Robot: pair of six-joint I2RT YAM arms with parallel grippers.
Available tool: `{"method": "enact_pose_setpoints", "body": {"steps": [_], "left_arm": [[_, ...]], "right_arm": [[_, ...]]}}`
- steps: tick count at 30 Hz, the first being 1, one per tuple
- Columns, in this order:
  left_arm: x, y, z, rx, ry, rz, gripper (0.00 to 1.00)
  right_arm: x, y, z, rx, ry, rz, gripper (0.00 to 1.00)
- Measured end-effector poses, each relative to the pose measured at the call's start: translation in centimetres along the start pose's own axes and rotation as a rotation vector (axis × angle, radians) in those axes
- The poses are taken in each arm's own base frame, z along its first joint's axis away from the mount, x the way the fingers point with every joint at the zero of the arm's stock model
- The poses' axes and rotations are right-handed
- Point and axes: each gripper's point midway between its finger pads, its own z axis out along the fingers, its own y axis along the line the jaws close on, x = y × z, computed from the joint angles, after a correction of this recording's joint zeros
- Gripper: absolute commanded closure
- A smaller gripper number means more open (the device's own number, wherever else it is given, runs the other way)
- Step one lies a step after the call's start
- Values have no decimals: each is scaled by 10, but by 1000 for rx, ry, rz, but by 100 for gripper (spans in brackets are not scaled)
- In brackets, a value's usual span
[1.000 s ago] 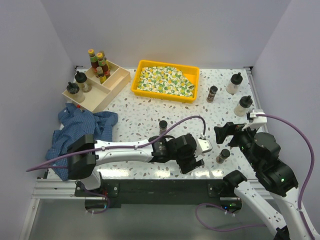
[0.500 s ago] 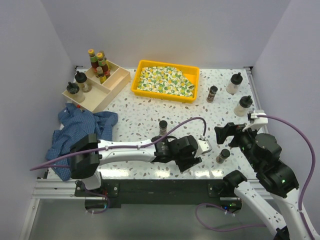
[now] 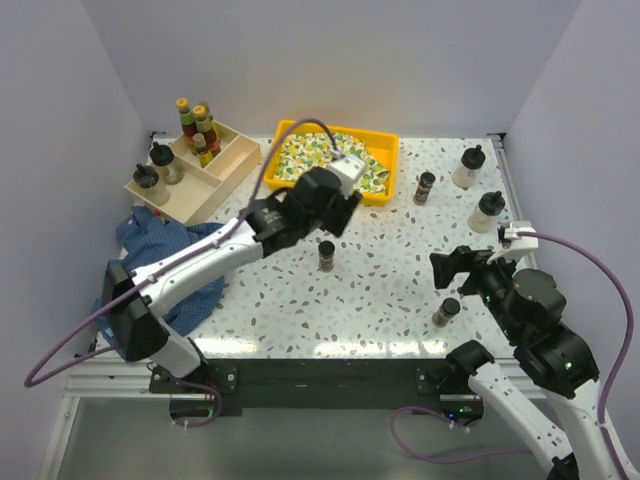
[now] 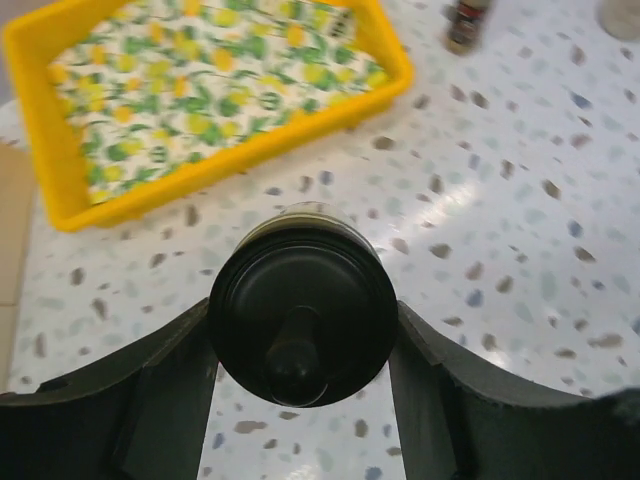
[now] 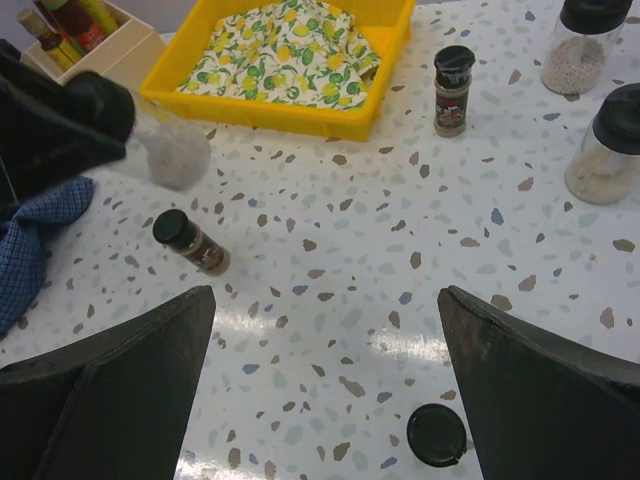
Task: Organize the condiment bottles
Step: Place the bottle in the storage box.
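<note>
My left gripper (image 3: 327, 203) is shut on a clear squat bottle (image 4: 300, 320) with a black knobbed cap and holds it above the table, just in front of the yellow tray. The right wrist view shows this bottle (image 5: 170, 150) too. My right gripper (image 3: 455, 268) is open and empty above the front right of the table. Brown spice jars stand at centre (image 3: 326, 255), front right (image 3: 446, 312) and right of the tray (image 3: 425, 187). Two clear squat bottles (image 3: 467, 167) (image 3: 487, 211) stand at the far right. Two more (image 3: 164, 162) and slim sauce bottles (image 3: 200, 128) stand in the wooden box (image 3: 215, 180).
The yellow tray (image 3: 285, 172) with patterned cloth sits at the back centre. A crumpled blue cloth (image 3: 160, 255) lies at the left, in front of the wooden box. Walls close in the table on the left, back and right.
My left arm has swung from the table's front centre up and back to the front of the yellow tray, with the bottle in its jaws. The right arm has not moved.
</note>
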Motion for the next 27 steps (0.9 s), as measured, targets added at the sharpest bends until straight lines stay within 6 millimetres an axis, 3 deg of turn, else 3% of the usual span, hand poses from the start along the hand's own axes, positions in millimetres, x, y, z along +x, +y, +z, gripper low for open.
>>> {"method": "enact_pose_setpoints", "body": {"steps": [3,6,8,13,15,19,23,27], "left_arm": [[-19,84,-11,-181,-57,-95,100],[-23,159,-24,-337,-83,-180,100],[-14,216,-33,-459,-80,-242,100],[27,324,-55,-708,-15,-368,100],[45,352,-62,-768,14,-409,100],[75,389,-76,-836,35,-485,100],[101,419,-83,-889,53,-541,100],[127,437,-73,-909,98,-568,100]], "right_arm": [[-1,1,-2,-7,-8,6,1],[-2,1,-3,-12,-13,14,1],[-3,2,-3,-16,-15,18,1],[0,7,-1,-41,-14,32,1],[0,9,-1,-49,-11,34,1],[1,11,-2,-63,-7,37,1],[-1,12,-4,-69,-18,45,1],[-1,14,-5,-79,-21,52,1]]}}
